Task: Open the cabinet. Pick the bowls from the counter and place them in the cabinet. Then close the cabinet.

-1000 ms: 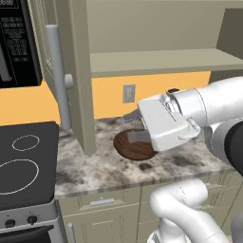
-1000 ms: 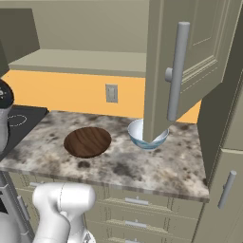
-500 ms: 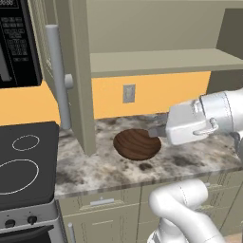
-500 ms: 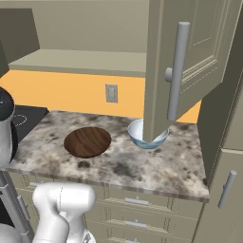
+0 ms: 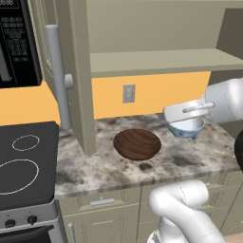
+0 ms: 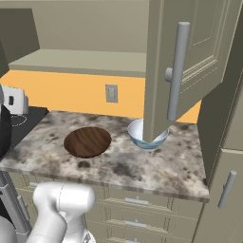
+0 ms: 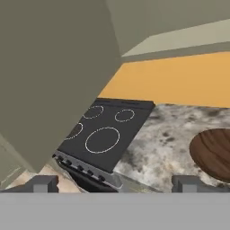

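Bowls sit apart on the counter [image 5: 95, 166], both toward its back half. The dark wood-grain bowl [image 5: 137, 144] rests near the middle of the slab, a little toward the stove side, upright and empty. The white and light-blue bowl [image 6: 147, 135] stands nearer the right end and closer to the back wall; in the right base view the lower corner of an open door hangs in front of it, and in the left base view the robot's white hand covers its upper rim.

The cabinet [image 5: 156, 61] above the counter is open, its shelf bare, with both panelled doors swung outward. The left door [image 5: 78, 76] is seen almost edge-on over the counter's left end, its silver bar handle [image 5: 57, 76] facing the stove [image 5: 23, 161]. The right door [image 6: 190, 61] juts out over the right end of the slab.

The gripper [image 7: 114, 183] has its two fingertips spread wide with nothing between them. From the hand camera it looks across the front edge of the counter toward the black stove top, with the wood-grain bowl at the right edge of that view and a door panel close at the left.

A wall outlet [image 6: 111, 93] sits on the orange backsplash behind the brown bowl.
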